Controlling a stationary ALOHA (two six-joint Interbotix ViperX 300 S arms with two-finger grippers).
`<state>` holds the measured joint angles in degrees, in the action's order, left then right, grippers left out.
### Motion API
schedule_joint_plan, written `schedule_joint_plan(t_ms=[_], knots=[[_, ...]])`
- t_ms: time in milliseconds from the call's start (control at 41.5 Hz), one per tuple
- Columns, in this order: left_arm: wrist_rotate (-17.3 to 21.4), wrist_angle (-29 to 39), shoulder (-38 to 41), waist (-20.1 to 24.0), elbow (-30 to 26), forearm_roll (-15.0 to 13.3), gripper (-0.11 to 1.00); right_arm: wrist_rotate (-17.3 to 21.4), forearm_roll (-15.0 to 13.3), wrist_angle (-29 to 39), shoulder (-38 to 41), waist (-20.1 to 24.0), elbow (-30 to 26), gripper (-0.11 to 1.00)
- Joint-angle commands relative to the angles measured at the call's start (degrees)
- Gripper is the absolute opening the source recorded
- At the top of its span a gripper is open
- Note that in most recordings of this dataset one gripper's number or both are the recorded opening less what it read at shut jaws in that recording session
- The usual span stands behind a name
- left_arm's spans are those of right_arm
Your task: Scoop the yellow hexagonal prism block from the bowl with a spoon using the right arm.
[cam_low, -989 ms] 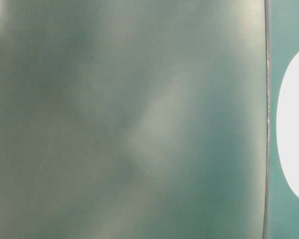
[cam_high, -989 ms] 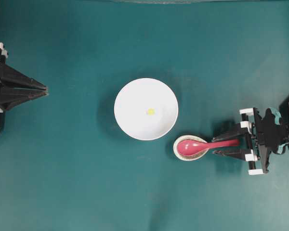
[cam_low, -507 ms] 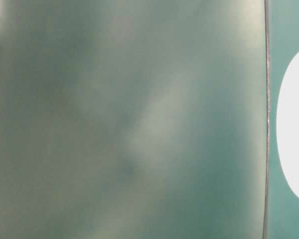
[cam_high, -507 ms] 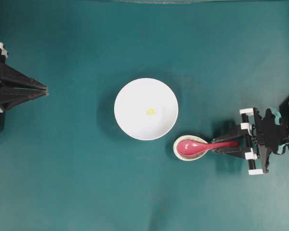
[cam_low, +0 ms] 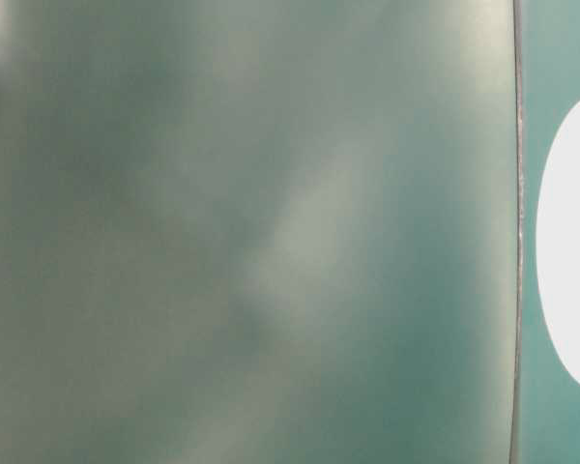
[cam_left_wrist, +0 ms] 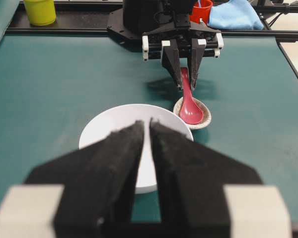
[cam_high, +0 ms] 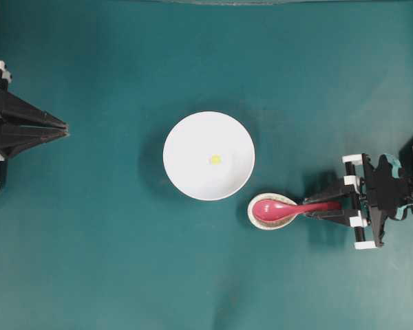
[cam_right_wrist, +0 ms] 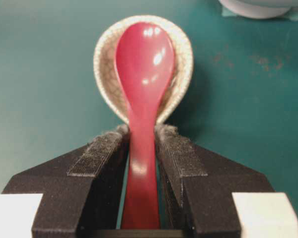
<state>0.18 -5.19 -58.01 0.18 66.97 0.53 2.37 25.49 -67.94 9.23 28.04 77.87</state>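
Yellow hexagonal prism block (cam_high: 215, 159) sits near centre of white bowl (cam_high: 186, 172) on teal worktop (cam_high: 110, 261); spoon (cam_high: 289, 208) at bowl's 4 o'clock, scoop in speckled rest (cam_right_wrist: 105, 84), handle pinched by right claw (cam_high: 325, 208); left claw (cam_high: 63, 128) slightly open, far at 9 o'clock

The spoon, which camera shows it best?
The right wrist view: the spoon fills the frame, scoop in the rest, handle between the right pincer's pads. Overhead shows it small; the left wrist view, distant; the table-level view, not at all.
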Motion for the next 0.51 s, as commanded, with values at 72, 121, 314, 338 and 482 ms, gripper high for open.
schedule_joint_plan(t_ms=[72, 121, 314, 338, 482], knots=[[0.09, -0.26, 0.53, 0.00, -1.23, 0.18, 0.14, -0.09, 0.70, -0.18, -0.53, -0.09, -0.26, 0.33], [0.09, -0.26, 0.44, 0.00, -1.32, 0.18, 0.14, -0.09, 0.70, -0.18, -0.53, -0.09, -0.26, 0.32], [0.09, -0.26, 0.44, 0.00, -1.23, 0.18, 0.14, -0.09, 0.62, -0.18, -0.53, -0.09, -0.35, 0.27], [0.09, -0.26, 0.53, 0.00, -1.23, 0.18, 0.14, -0.09, 0.70, -0.18, -0.53, -0.18, -0.35, 0.27], [0.09, -0.26, 0.44, 0.00, -1.32, 0.18, 0.14, -0.09, 0.70, -0.35, -0.62, -0.18, -0.44, 0.26]])
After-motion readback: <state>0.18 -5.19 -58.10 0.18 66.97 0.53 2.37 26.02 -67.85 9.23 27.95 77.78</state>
